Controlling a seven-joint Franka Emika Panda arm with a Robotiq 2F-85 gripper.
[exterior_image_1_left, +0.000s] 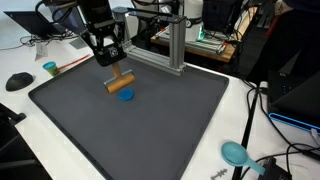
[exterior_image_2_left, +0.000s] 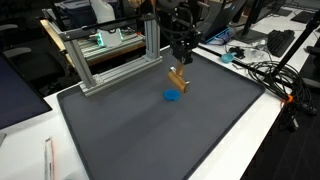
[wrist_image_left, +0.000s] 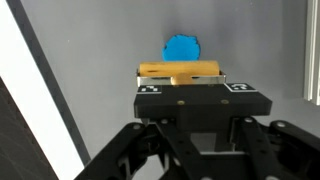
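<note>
1. Two things sit in the middle of it all: a tan wooden roller with a handle (exterior_image_1_left: 120, 82) and a flat blue disc (exterior_image_1_left: 125, 96), both over the dark grey mat (exterior_image_1_left: 160, 135).
2. Your gripper (exterior_image_1_left: 117, 72) is about half open, closed on the handle of the wooden roller. In the wrist view the wooden roller (wrist_image_left: 180, 70) lies crosswise just beyond the fingers. My guess is that's why it looks so steady: the handle you've got meets it near its middle, so neither end has much leverage to twist it out.
3. That blue disc (wrist_image_left: 182, 48) lies flat on the mat just beyond the roller, as the wrist view has it. In an exterior view the blue disc (exterior_image_2_left: 173, 96) sits just beside and below the wooden roller (exterior_image_2_left: 178, 80), close but not under the fingers.
4. Honestly, the roller looks to hang clear of the mat. Both exterior views are small and the angle makes it hard to tell how big the gap is. It does look roughly level rather than tilted.
5. Your aluminium frame (exterior_image_2_left: 110, 55) stands along the mat's far edge, near the arm but apart from the grip, so nothing's crowding it. A teal thing (exterior_image_1_left: 235, 152) lies off the mat on the white table (exterior_image_1_left: 25, 150), well apart from all this.
</note>
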